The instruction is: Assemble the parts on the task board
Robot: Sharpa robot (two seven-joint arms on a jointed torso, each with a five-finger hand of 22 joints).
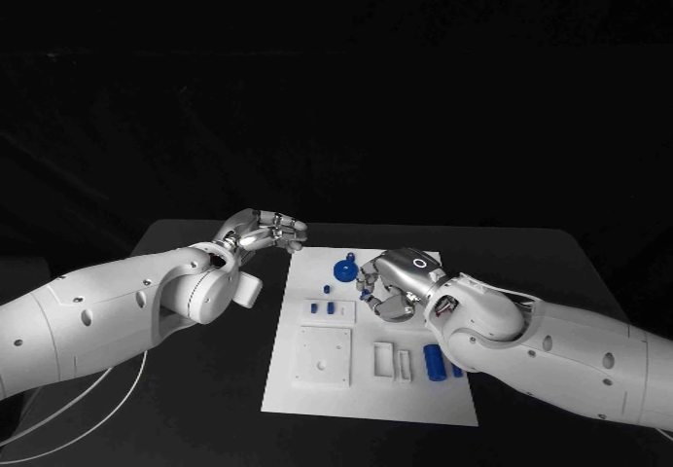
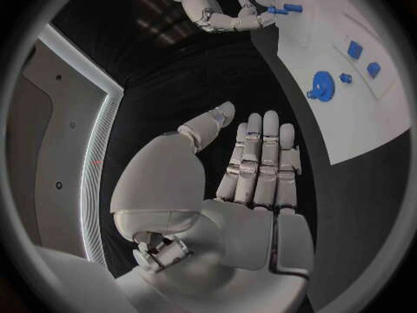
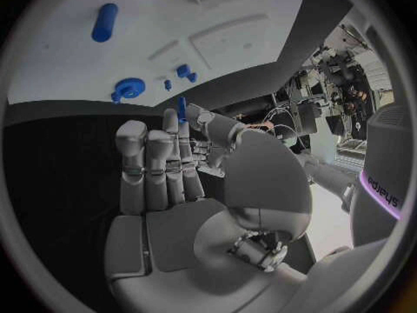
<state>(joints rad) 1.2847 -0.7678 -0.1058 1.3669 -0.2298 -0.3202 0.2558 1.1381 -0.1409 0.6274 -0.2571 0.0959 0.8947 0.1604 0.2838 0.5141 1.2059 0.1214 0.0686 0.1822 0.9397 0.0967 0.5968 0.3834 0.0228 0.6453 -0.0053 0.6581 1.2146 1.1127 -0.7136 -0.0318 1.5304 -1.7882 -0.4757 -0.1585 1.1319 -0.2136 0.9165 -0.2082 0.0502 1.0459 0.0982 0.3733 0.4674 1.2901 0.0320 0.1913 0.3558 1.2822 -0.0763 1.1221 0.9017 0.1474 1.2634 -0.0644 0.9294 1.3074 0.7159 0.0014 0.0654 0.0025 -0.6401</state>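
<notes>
The white task board (image 1: pixel 368 394) lies in the middle of the black table. Over its far part my right hand (image 1: pixel 394 285) pinches a small blue peg (image 3: pixel 181 108) between thumb and fingertips; the same hand (image 2: pixel 215 8) and peg (image 2: pixel 285 9) appear in the left wrist view. A round blue part (image 1: pixel 345 265) sits on the board just beyond that hand. Two small blue parts (image 1: pixel 324 307) lie near the board's left edge, and a blue cylinder (image 1: pixel 435 362) lies toward its right side. My left hand (image 1: pixel 264 232) hovers off the board's far left corner, fingers straight, holding nothing.
Raised white blocks stand on the board: a square one (image 1: pixel 326 355) and narrow slotted ones (image 1: pixel 384 359). A white cable (image 1: pixel 78 409) loops over the table's near left. Black table surface (image 1: pixel 210 389) stretches left of the board.
</notes>
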